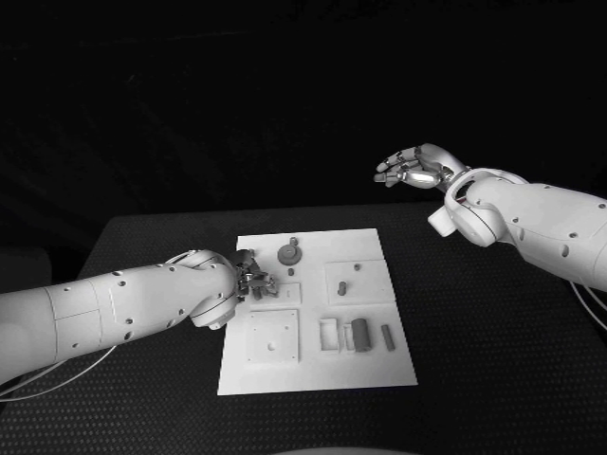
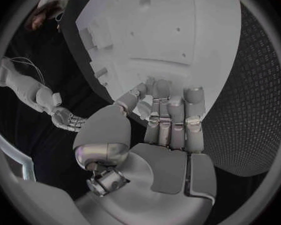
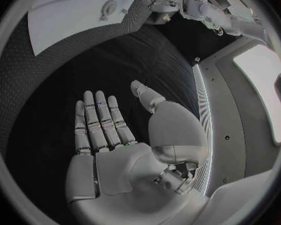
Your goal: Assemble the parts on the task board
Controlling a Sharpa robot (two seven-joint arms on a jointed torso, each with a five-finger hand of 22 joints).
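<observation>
On my left hand the fingers lie side by side, bent toward the thumb with their tips down at the far-left part of the task board; in the left wrist view they rest on or just over the white surface with the thumb tucked beside them. I cannot tell whether a small part is pinched under those tips, since both views are cluttered there. In the head view that hand sits left of centre, over the board's left edge. Just above and right of its fingertips a small upright peg-like part stands on the board just behind the upper-left block. Further right, a square block carries a short pin, and toward the lower middle of the frame a dark bar-shaped part lies with its long axis running up and down the picture, a smaller dark piece just beside it on its right. My right hand hangs in the upper right of the frame, well apart from the board, palm flat and fingers spread on nothing, as the right wrist view confirms. So the left hand is far the nearer; I judge the next move is its to make, reaching right and down the frame for the loose bar, approached across its short side.
</observation>
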